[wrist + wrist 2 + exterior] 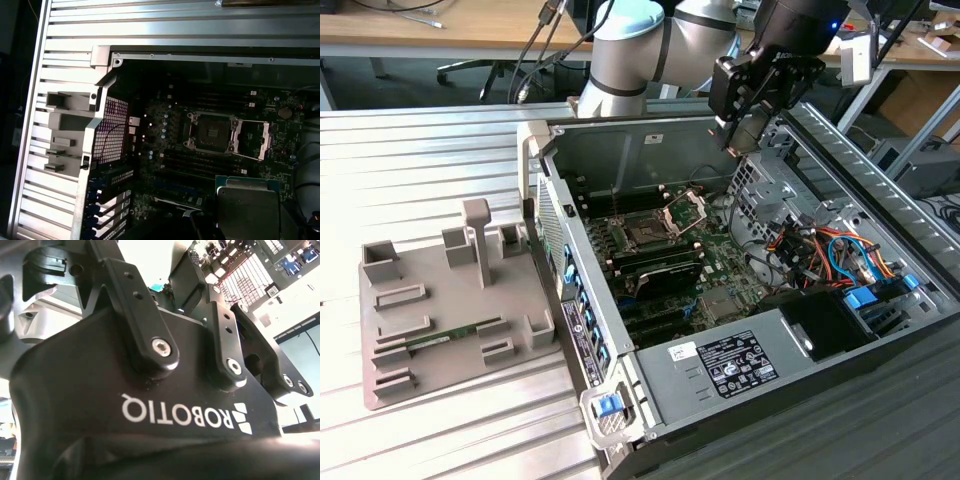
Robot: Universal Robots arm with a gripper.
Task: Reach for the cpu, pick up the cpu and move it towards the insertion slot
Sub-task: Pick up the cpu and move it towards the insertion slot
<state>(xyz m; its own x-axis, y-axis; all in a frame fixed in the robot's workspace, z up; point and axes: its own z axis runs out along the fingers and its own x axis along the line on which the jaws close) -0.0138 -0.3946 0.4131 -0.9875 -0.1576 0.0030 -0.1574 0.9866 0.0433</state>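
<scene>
- Chip: the cpu [248, 207], flat square with silvery metal lid and thin tan-green rim, sits close under the camera in the first wrist view, above the motherboard and apart from the socket.
- Jaws appear closed on the cpu, taken at its edges; the contact itself is not visible, so that's a judgement.
- Handling, judged: light, stiff, thin; smooth lid likely slippery, underside contacts fragile. Edge hold is the sensible one; keep it level.
- Black two-finger gripper [745, 130] hangs over the open grey computer case [670, 400] in the exterior view, near the drive cage.
- Insertion slot [212, 132], square dark socket, has its silver hinged frame [255, 140] swung open beside it; also seen at [648, 235].
- Hidden: the cpu is cut off by the frame edge, fingertips unseen; second wrist view gives the gripper body, not the tips.
- Grey moulded parts tray [440, 300] with a green memory stick [445, 338] rests on the ribbed metal bench [420, 150].
</scene>
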